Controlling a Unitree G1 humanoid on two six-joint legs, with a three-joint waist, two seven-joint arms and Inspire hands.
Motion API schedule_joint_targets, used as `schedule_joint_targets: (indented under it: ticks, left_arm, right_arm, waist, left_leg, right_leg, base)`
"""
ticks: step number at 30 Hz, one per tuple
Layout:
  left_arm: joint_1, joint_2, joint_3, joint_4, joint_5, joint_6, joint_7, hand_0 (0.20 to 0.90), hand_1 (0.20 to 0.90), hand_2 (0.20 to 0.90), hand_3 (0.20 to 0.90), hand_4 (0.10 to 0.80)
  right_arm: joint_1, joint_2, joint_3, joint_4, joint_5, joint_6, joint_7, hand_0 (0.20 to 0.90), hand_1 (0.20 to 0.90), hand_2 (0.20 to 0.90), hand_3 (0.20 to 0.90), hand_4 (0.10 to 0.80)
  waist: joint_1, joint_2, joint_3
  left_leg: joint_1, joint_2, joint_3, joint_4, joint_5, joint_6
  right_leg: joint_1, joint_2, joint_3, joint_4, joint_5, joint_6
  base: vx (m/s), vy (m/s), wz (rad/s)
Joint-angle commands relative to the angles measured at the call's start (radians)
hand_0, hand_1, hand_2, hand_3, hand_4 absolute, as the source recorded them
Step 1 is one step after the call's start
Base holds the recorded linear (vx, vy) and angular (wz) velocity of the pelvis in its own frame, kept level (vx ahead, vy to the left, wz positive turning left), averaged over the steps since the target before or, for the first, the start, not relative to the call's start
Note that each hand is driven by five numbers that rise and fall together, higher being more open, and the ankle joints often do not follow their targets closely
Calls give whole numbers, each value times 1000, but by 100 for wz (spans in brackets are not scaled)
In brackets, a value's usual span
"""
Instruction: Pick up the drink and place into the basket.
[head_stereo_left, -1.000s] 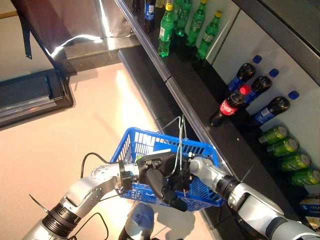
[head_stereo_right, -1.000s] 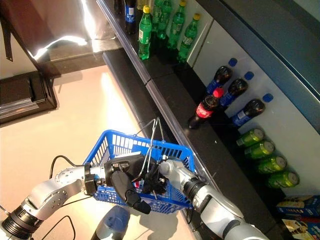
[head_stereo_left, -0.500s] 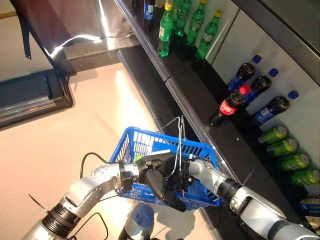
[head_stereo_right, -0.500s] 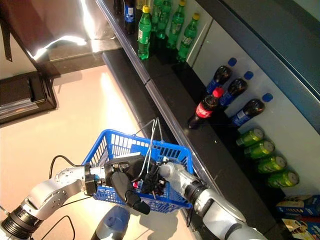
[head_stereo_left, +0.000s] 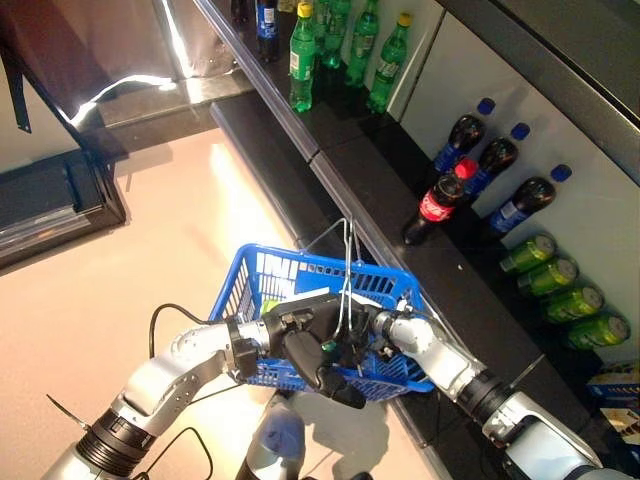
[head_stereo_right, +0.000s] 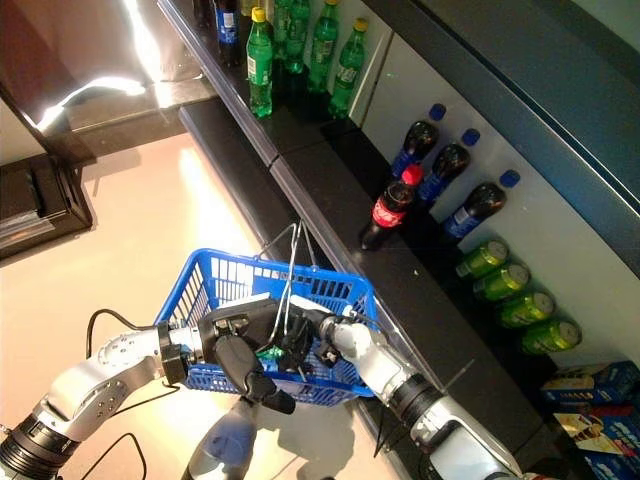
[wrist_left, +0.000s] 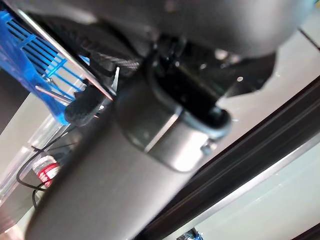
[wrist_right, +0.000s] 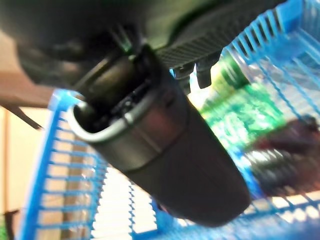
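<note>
Blue basket holds a green bottle.

Green bottles, dark cola bottles, green cans (standing upright) along shelf.

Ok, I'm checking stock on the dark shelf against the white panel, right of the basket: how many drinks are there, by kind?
Dark bottles with blue caps: 3
Dark bottle with red cap: 1
Green cans: 4
Total: 8
</note>
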Motion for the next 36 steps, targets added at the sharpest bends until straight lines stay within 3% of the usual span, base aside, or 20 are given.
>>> schedule_joint_targets:
  ticks: [1,12,20,36]
  left_arm:
    - [-104,-269,129,-328,-169,-392,-55,300,300,300,200,100]
    - [-44,-277,200,-295,-117,-404,5,300,300,300,200,100]
    - [-3,-293,258,-249,-87,-453,105,300,300,300,200,100]
    - [115,-330,389,-145,-17,-548,477,300,300,300,200,100]
  right_arm:
    - [15,-41,13,-69,50,-65,-53,900,900,900,900,800]
    - [61,-83,-94,-243,70,-94,-105,900,900,900,900,800]
    - [121,-73,-165,-341,98,-174,-199,900,900,900,900,800]
    - [288,-61,-300,-476,133,-405,-393,900,900,900,900,800]
  waist:
    - [-39,43,-265]
    - [-80,58,-266]
    - [-110,73,-276]
    - [-169,92,-289]
  left_leg:
    - [74,12,27,-37,-56,6]
    - [81,23,77,-37,-61,6]
    - [80,24,105,-37,-63,13]
    - [101,29,159,-37,-91,26]
  right_leg:
    - [-25,39,30,13,41,-67]
    - [-31,29,58,4,49,-58]
    - [-47,17,80,-2,62,-48]
    - [-85,-4,140,-2,79,-31]
  base:
    - [-9,12,-19]
    - [-13,7,-10]
    - [-15,13,-9]
    - [-13,2,-12]
